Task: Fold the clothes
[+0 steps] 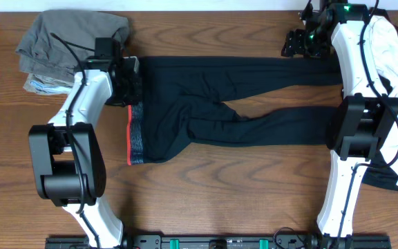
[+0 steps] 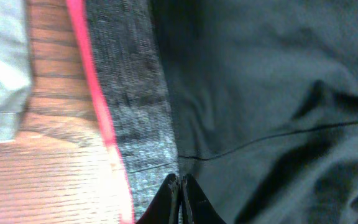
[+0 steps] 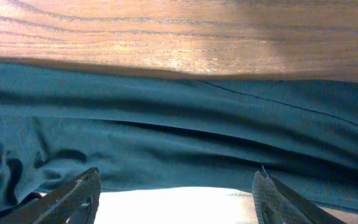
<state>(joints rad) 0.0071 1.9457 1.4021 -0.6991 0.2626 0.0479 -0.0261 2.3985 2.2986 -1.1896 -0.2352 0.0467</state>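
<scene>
Left fingers (image 2: 168,204) pressed together at the waistband (image 2: 135,112) seam; cloth caught or not, cannot tell. Leggings (image 1: 185,97) lie flat on tabletop (image 1: 220,200), long axis side to side, cuffs toward right fingers (image 3: 79,199), spread over far leg.

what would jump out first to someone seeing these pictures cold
Long black leggings stretch across the middle of the wooden table, the grey waistband with its red-orange edge at the left end. The left arm has its jaws shut at that waistband, while the right arm holds open jaws over the far leg. A heap of grey and pale blue clothes sits in the far left corner.
</scene>
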